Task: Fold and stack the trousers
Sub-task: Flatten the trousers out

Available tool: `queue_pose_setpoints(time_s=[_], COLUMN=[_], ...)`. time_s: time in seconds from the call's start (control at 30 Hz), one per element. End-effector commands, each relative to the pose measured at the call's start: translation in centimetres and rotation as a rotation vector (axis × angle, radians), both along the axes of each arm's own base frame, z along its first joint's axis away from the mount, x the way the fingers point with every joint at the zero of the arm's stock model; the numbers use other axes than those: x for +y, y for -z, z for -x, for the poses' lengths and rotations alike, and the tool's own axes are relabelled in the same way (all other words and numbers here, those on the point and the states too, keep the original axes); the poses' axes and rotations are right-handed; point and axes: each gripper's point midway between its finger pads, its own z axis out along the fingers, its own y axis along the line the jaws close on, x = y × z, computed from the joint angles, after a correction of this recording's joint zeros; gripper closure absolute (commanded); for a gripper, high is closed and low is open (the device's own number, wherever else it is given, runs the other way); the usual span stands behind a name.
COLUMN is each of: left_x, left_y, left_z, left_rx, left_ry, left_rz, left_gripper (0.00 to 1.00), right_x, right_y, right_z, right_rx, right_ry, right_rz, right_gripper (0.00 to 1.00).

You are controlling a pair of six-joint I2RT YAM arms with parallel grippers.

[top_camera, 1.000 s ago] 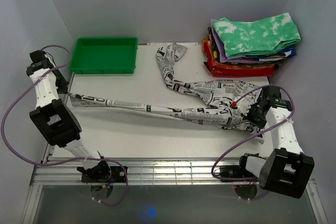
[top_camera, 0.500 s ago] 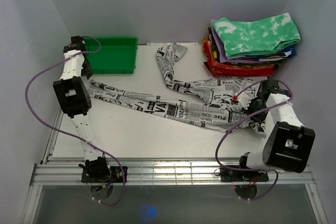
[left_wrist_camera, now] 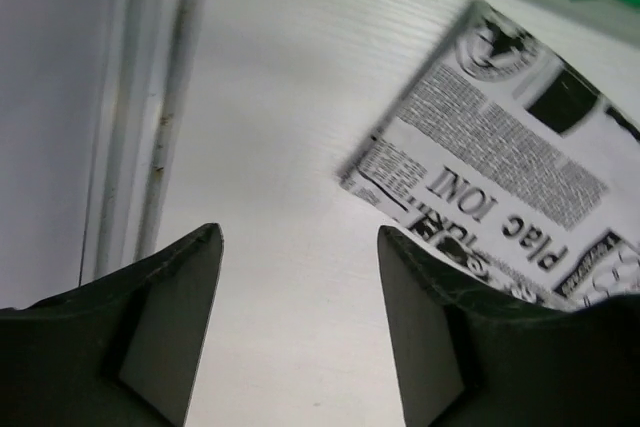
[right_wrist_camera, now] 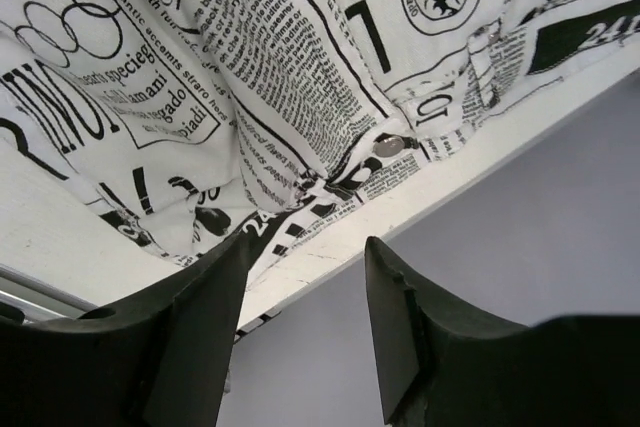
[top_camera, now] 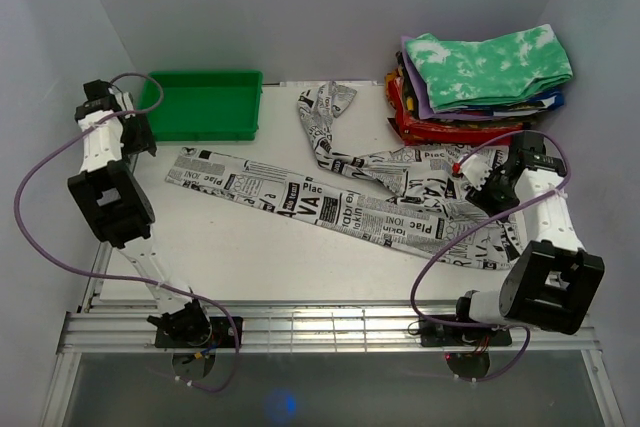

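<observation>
Left gripper point(left_wrist_camera: 300, 332) first: its jaws are spread apart with nothing between them, just bare table point(left_wrist_camera: 270, 147) underneath. In the wrist view the cuff end of the trousers point(left_wrist_camera: 500, 167) lies flat just past the fingertips, up and to the right, not touching them. From above, that gripper point(top_camera: 140, 139) sits at the left edge of the table, right beside the green tray point(top_camera: 200, 104).

Right gripper point(right_wrist_camera: 300, 337) is the same deal, jaws parted and not holding any cloth. The waist end of the trousers point(right_wrist_camera: 250, 67), metal snaps and all, sits bunched just beyond its fingers at the table's right edge. In the overhead shot the gripper point(top_camera: 472, 187) hangs over that bunched waist part.

The trousers point(top_camera: 320, 202) themselves are spread out on the table point(top_camera: 250, 262), not folded. One leg runs flat in a long diagonal from near the tray down to the waist on the right. The other leg angles up toward the back and ends crumpled between the tray and the stack of folded clothes point(top_camera: 480, 87) in the far right corner.
</observation>
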Motion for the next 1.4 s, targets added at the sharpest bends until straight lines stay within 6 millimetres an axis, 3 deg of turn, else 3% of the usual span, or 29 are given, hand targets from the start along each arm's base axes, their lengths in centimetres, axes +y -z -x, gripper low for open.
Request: queue_pose_setpoints(time_s=[0.0,0.1,0.13,0.2,0.37,0.47,0.5,0.6,0.63,0.67,0.8,0.9,0.93,1.03,1.07,1.17,1.2,1.23,1.3,1.37], left_x=[-6.0,-8.0,-8.4,-9.4,-8.9,-8.1,-7.8,-7.3,-7.5,-7.2,-5.5,-5.1,-5.2,-6.2,-6.7,-8.5,-10.1,-11.0,-13.6,-15.1], left_y=[-1.4,1.3,1.3,3.5,7.8,10.2,12.0,11.5,12.4,11.3,9.9,8.2,7.5,3.5,0.9,-3.0,-5.5,-6.6,-8.5,-10.5], left_z=[-1.3,-1.9,-2.0,-2.2,-1.0,2.2,5.2,9.1,12.0,12.9,19.4,22.4,22.5,19.9,16.9,12.0,8.7,7.0,3.6,0.9], left_rx=[-0.135,-0.106,-0.105,-0.074,0.039,0.178,0.271,0.315,0.381,0.373,0.463,0.485,0.469,0.298,0.16,-0.017,-0.117,-0.158,-0.213,-0.27], left_ry=[0.315,0.406,0.415,0.488,0.528,0.544,0.555,0.566,0.565,0.576,0.553,0.61,0.638,0.734,0.756,0.741,0.734,0.729,0.747,0.733], left_rz=[0.165,0.225,0.225,0.221,0.143,0.111,0.106,0.095,0.11,0.084,0.084,0.091,0.089,0.091,0.084,0.137,0.185,0.204,0.204,0.208], left_gripper=[0.28,0.37,0.37,0.43,0.46,0.5,0.52,0.54,0.55,0.55,0.56,0.56,0.54,0.39,0.36,0.3,0.29,0.21,0.21,0.21], right_x=[0.5,1.3,1.4,1.8,2.0,1.9,2.0,2.5,2.7,3.0,3.9,4.1,4.2,5.9,6.6,8.6,9.4,9.4,8.9,9.9], right_y=[-1.2,-1.3,-1.3,-1.2,0.4,0.4,0.4,-0.4,-0.3,-1.0,-0.6,0.1,0.0,-0.3,-0.3,0.8,1.3,2.8,4.1,3.3], right_z=[2.2,2.8,3.0,3.3,2.8,1.3,0.8,-1.1,-1.6,-2.5,-2.9,-2.9,-3.3,-4.5,-4.8,-5.4,-5.2,-4.2,-3.6,-4.1], right_rx=[0.031,0.058,0.076,0.11,0.158,0.158,0.155,0.127,0.134,0.114,0.148,0.148,0.128,0.096,0.093,0.098,0.107,0.142,0.154,0.139], right_ry=[-0.058,-0.01,0.006,0.034,0.121,0.182,0.191,0.213,0.213,0.221,0.22,0.204,0.198,0.182,0.176,0.15,0.124,0.118,0.088,0.066], right_rz=[0.002,-0.059,-0.068,-0.1,-0.139,-0.167,-0.178,-0.222,-0.235,-0.254,-0.269,-0.263,-0.269,-0.317,-0.334,-0.335,-0.322,-0.297,-0.221,-0.278], right_gripper=[0.48,0.59,0.59,0.62,0.63,0.64,0.64,0.65,0.65,0.67,0.74,0.8,0.8,0.8,0.8,0.79,0.79,0.78,0.79,0.79])
